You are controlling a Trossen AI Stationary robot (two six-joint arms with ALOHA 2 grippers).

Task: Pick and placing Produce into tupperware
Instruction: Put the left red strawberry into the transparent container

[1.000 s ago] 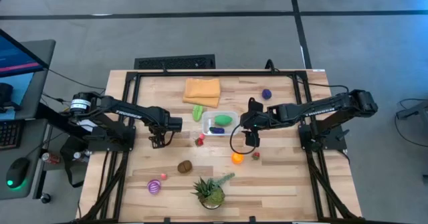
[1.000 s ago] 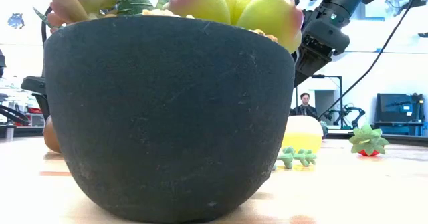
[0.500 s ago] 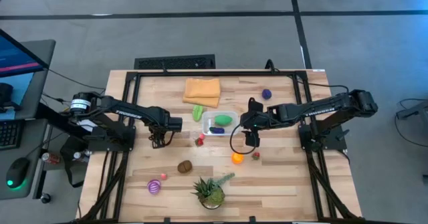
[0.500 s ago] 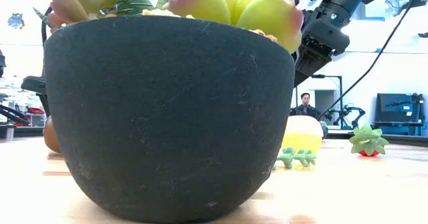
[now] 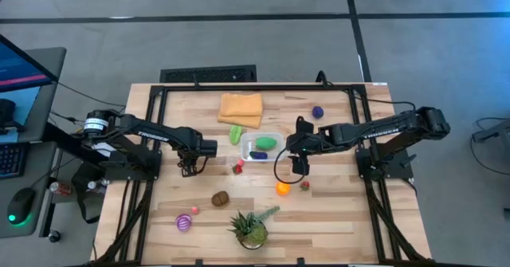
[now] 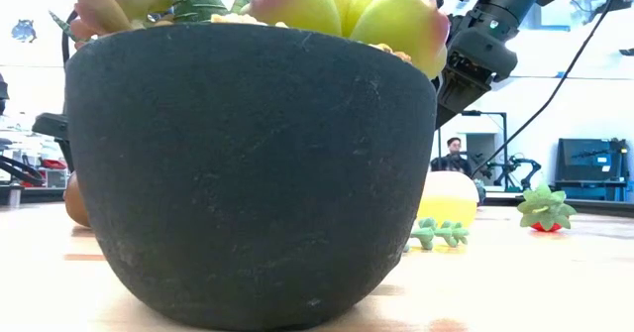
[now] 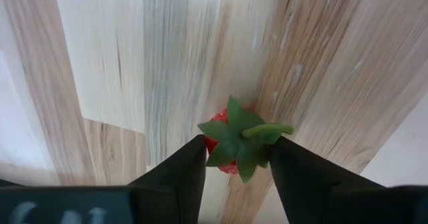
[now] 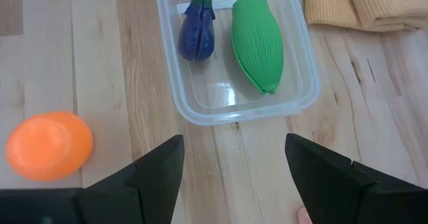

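The clear rectangular plastic tub (image 8: 235, 57) mid-bench holds a ribbed green vegetable (image 8: 257, 42) and a dark purple eggplant (image 8: 196, 34). The left gripper (image 7: 237, 158) is clamped on a small red strawberry with green leaves (image 7: 235, 140). The right gripper (image 8: 233, 158), jaws apart, hovers beside the tub.

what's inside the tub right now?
Two pieces lie in the tub: a dark purple eggplant and a ribbed green vegetable, side by side, apart. The clear floor around them is bare. Whatever sits beneath either piece is covered.

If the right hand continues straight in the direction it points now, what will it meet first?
Probably bare table just before the clear tub; the open right hand points down there, with the orange fruit to one side. Depth is uncertain.
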